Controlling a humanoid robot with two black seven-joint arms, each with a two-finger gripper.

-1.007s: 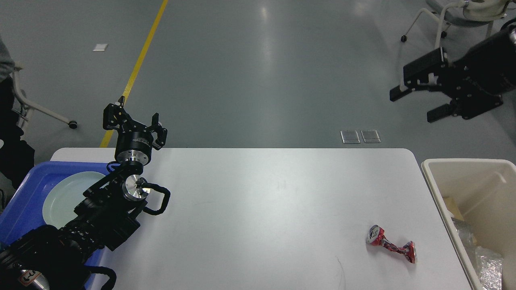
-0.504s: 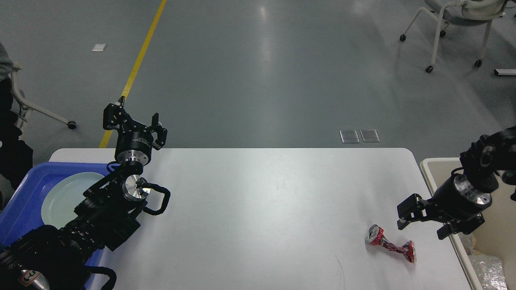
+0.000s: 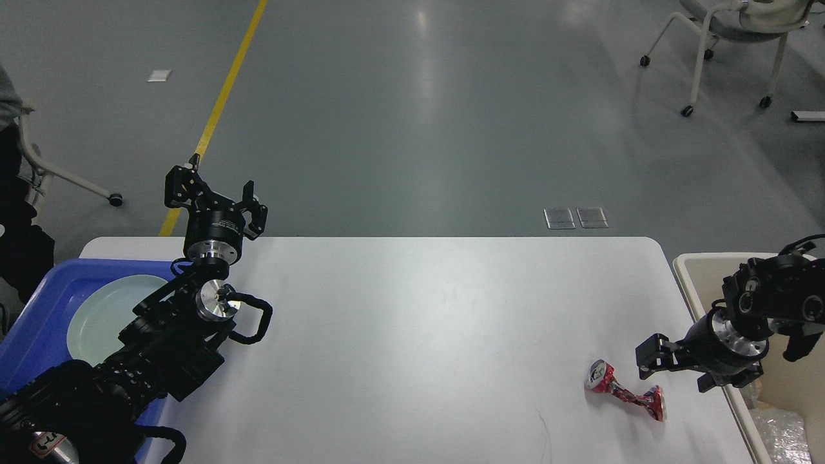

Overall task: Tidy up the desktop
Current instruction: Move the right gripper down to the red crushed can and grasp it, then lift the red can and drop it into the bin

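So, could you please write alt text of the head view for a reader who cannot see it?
A crushed red can lies near the right end of the white desktop, with the open right gripper just beside it, in front of a cream bin. At far left, the open left gripper is raised beside a blue tray holding a pale plate.

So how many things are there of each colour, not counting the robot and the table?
Red: 1, the crushed can
Blue: 1, the tray
Pale green: 1, the plate in the tray
Cream: 1, the bin
Total: 4
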